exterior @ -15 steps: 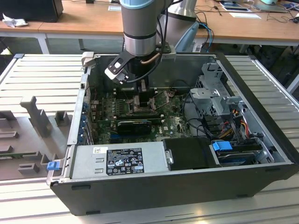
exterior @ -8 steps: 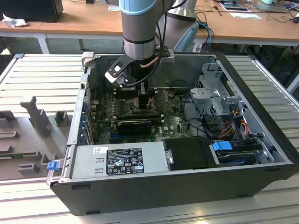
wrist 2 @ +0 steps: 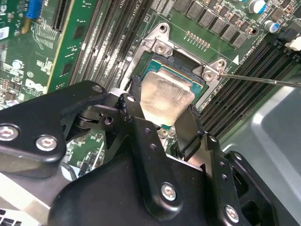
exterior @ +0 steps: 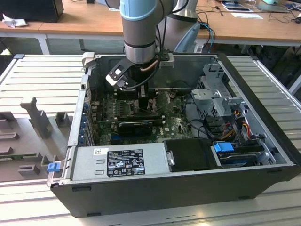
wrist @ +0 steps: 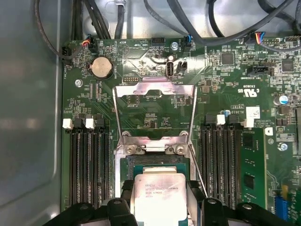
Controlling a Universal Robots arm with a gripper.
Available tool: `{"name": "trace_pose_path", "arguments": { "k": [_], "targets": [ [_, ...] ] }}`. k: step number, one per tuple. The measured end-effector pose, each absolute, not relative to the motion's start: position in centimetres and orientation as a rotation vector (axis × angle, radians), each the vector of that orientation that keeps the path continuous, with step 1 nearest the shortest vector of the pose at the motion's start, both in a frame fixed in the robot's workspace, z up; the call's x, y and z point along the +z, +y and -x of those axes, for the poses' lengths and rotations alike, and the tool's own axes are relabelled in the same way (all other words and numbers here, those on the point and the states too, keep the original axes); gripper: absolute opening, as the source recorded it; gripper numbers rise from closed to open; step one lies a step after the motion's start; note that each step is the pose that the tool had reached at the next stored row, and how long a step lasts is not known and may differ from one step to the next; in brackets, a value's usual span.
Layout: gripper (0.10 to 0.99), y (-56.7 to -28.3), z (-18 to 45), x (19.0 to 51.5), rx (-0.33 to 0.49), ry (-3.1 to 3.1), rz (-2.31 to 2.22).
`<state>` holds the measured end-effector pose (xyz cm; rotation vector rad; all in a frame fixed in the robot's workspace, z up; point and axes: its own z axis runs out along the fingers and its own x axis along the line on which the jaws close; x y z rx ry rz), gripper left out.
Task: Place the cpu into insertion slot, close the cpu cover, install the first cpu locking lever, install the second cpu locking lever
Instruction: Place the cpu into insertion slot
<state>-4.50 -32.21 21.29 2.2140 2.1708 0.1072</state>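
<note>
Silver cpu (wrist 2: 165,96) gripped within hand (wrist 2: 163,104).

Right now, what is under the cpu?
The insertion slot: only its rim shows around the cpu, which the pincer grips by its sides. The slot's centre is hidden beneath the cpu.

Setting: robotics lab or electronics workshop.

Evidence:
- Robot arm (exterior: 138,23) reaches down into an opened computer case (exterior: 155,188) lying on a slatted metal tabletop (exterior: 42,75).
- Grey moulded fixtures (exterior: 37,115) sit on the same surface, at the exterior view's left.
- Behind is a wooden tabletop (exterior: 84,21) with loose cables (exterior: 207,21) and papers (exterior: 247,15).
- Both wrist views show a bare green motherboard (wrist 2: 188,28) (wrist: 225,89) and exposed wires (wrist: 211,33).
</note>
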Motion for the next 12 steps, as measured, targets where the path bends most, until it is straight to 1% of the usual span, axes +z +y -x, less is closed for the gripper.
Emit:
{"name": "trace_pose_path", "arguments": {
  "k": [12],
  "targets": [
    [0.529, -31.8, 4.2, 20.2, 0.102, 2.167, -2.222]
  ]
}}
